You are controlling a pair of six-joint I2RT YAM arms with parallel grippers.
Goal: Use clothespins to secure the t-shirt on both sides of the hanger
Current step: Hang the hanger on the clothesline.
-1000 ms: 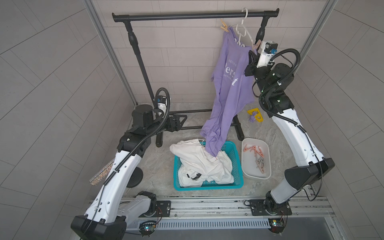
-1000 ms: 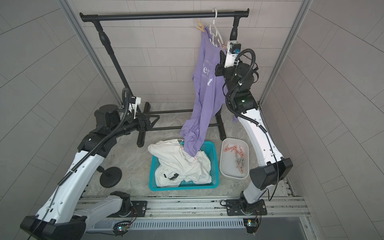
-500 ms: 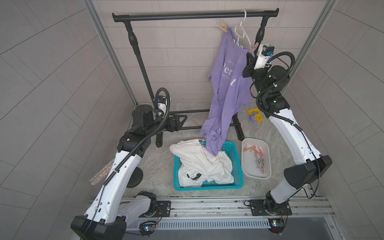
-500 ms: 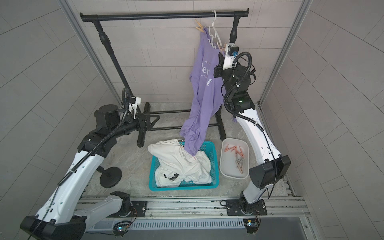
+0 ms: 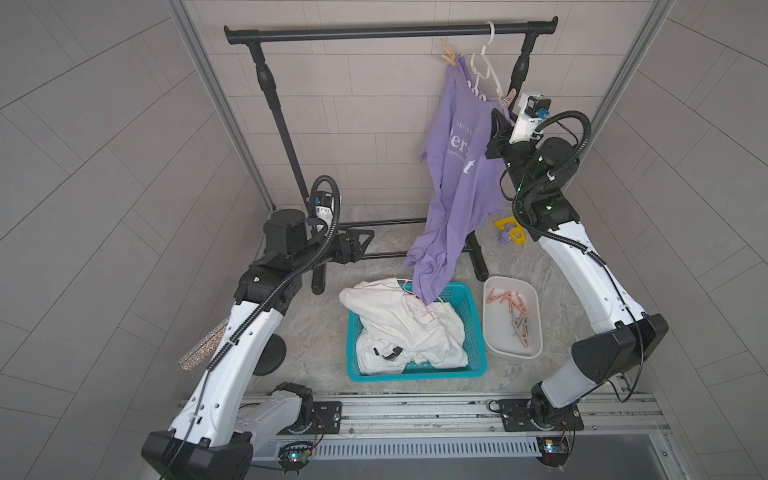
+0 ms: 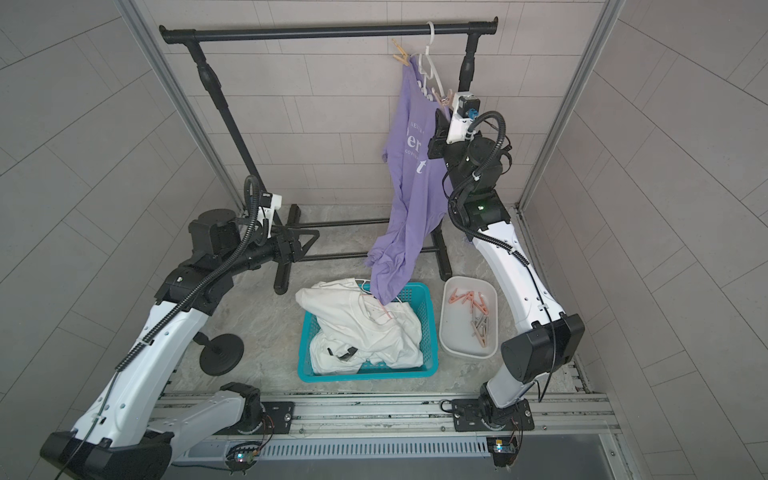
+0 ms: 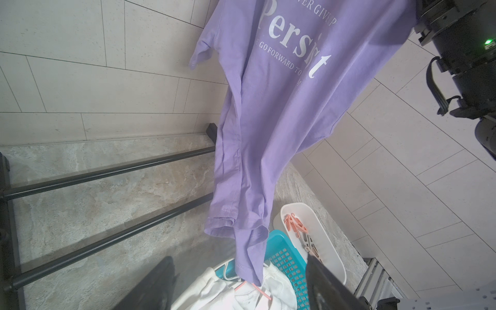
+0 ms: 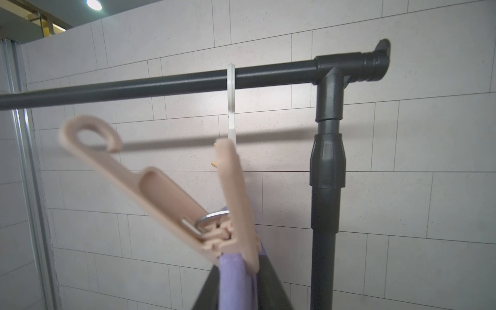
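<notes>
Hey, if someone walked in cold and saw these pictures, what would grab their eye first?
The purple t-shirt stands out, hung on a white hanger near the right end of the black rail. Its hem hangs down over the teal basket of white clothes. A clothespin clips one shoulder and a second pin clips the other, with the right gripper close by.

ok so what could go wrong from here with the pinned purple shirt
Fabric of the purple t-shirt sits inside the right hand, close to the peach plastic clothespin; pulling away could tug pin or shirt off the white plastic hanger. The hem reaches the teal plastic basket and may snag.
</notes>
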